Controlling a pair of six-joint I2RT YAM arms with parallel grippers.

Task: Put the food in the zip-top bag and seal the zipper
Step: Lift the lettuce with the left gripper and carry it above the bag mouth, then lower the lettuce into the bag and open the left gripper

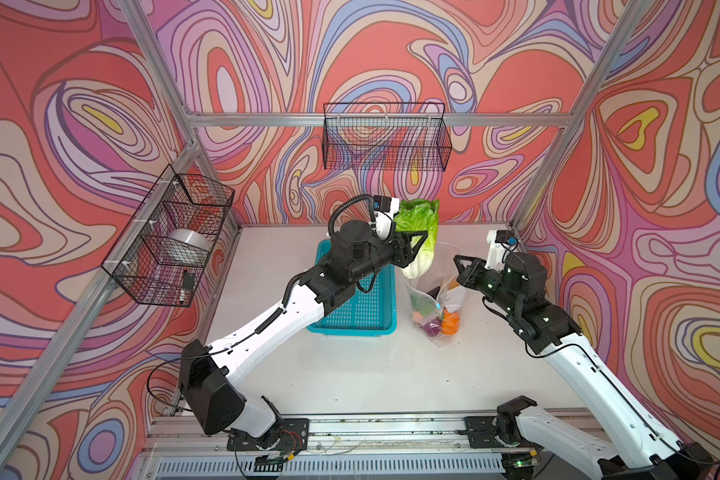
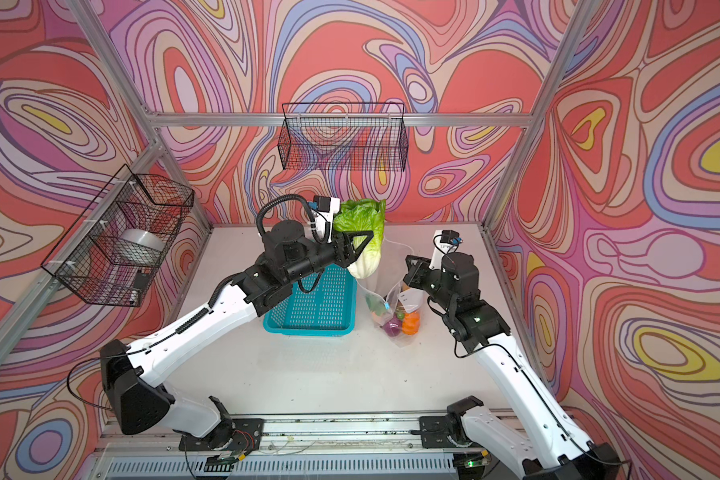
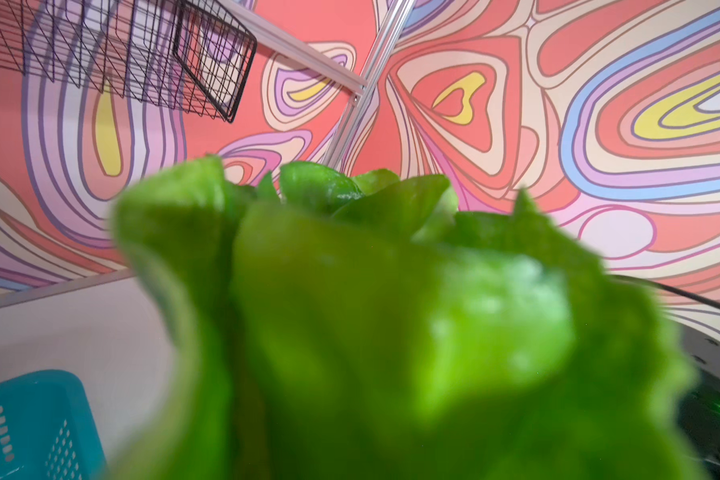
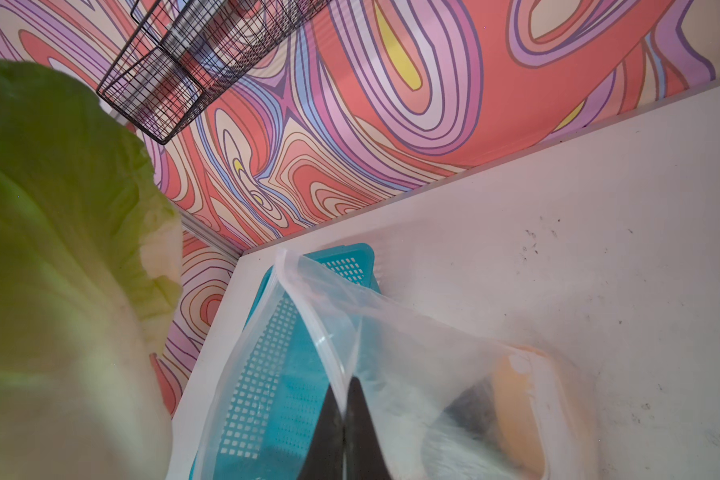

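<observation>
Lettuce (image 1: 421, 216) in the left tool's (image 1: 420, 249) grip, just beside the zip-top bag (image 1: 447, 270)

One lettuce (image 1: 418, 216), one zip-top bag (image 1: 417, 291)

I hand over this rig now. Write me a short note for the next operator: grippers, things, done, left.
Left gripper: jaws shut on the lettuce, held up near the zip-top bag mouth.
Right gripper: jaws shut on the bag's rim, holding it open.
Done: onion, pumpkin and other pieces lie in the bag, right of the teal basket.
Left: lower the lettuce in, then seal the zipper.
</observation>
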